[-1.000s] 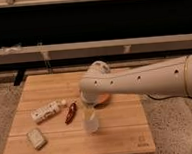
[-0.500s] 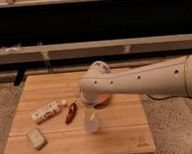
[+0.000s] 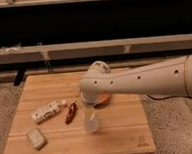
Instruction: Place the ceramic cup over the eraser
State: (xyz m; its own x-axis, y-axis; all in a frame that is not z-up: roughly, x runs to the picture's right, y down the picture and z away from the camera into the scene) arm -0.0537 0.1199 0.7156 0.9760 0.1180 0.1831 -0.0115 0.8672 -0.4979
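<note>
The ceramic cup (image 3: 91,122) is a small pale tumbler standing on the wooden table (image 3: 119,135), near the middle front. My gripper (image 3: 89,108) reaches down from the large white arm (image 3: 140,80) and is well above the cup. The black eraser is not in view; I cannot tell whether it is under the cup.
An orange bowl (image 3: 104,99) lies behind the cup, mostly hidden by the arm. A dark red elongated object (image 3: 71,113) lies left of the cup. A white labelled bottle (image 3: 45,111) lies further left. A pale beige block (image 3: 36,138) sits at the front left.
</note>
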